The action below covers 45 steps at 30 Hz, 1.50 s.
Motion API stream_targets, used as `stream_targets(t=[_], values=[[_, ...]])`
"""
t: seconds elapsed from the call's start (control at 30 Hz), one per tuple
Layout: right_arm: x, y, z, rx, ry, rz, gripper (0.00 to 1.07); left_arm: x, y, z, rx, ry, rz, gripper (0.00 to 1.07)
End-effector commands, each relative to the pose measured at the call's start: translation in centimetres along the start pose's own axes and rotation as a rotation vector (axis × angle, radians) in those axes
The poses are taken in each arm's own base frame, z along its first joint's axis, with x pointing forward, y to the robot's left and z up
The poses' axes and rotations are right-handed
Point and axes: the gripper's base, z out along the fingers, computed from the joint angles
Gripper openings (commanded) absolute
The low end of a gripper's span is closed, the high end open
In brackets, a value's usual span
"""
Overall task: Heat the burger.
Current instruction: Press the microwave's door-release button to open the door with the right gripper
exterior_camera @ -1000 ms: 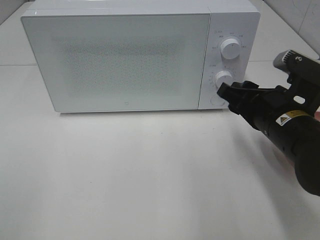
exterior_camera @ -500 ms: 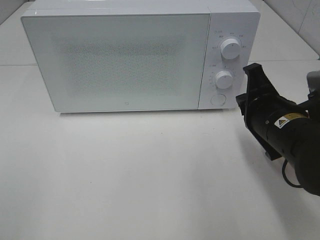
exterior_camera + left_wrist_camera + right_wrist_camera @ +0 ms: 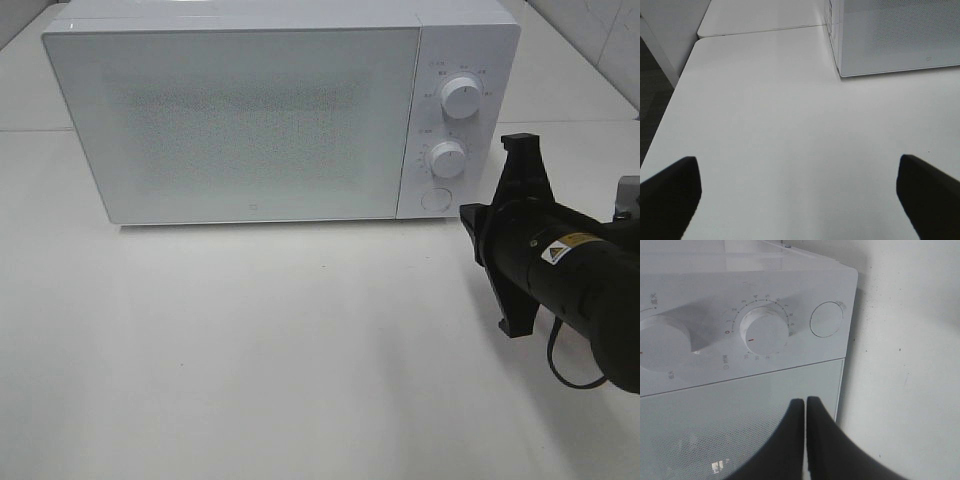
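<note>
While the microwave [image 3: 250,120] stands shut at the back edge of the bench [image 3: 250,350], the right gripper [image 3: 805,401] faces its dials [image 3: 762,335], closed on nothing. The left gripper [image 3: 797,165] gapes wide — the burger's place cannot be told.

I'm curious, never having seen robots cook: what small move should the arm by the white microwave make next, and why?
Probably nudge the shut right gripper forward onto the round white button beside the white timer dial. The door of the white microwave is closed, no burger shows, and pinched tips suit pushing.
</note>
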Motion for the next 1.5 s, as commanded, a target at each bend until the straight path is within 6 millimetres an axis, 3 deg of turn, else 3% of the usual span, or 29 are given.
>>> stream_targets(t=[0.03,0.23,0.7,1.17,1.5], values=[[0.2,0.0,0.0,0.0,0.016,-0.005,0.0,0.1,0.0,0.0,0.008,-0.002,0.0,1.0],[0.1,-0.1,0.0,0.002,0.014,-0.007,0.0,0.1,0.0,0.0,0.008,-0.002,0.0,1.0],[0.1,-2.9,2.2,0.079,0.027,0.03,0.0,0.1,0.0,0.0,0.008,-0.002,0.0,1.0],[-1.7,-2.9,5.4,0.108,0.007,0.066,0.0,0.1,0.0,0.0,0.008,-0.002,0.0,1.0],[-2.9,-1.6,7.5,0.113,-0.009,0.087,0.0,0.1,0.0,0.0,0.008,-0.002,0.0,1.0]])
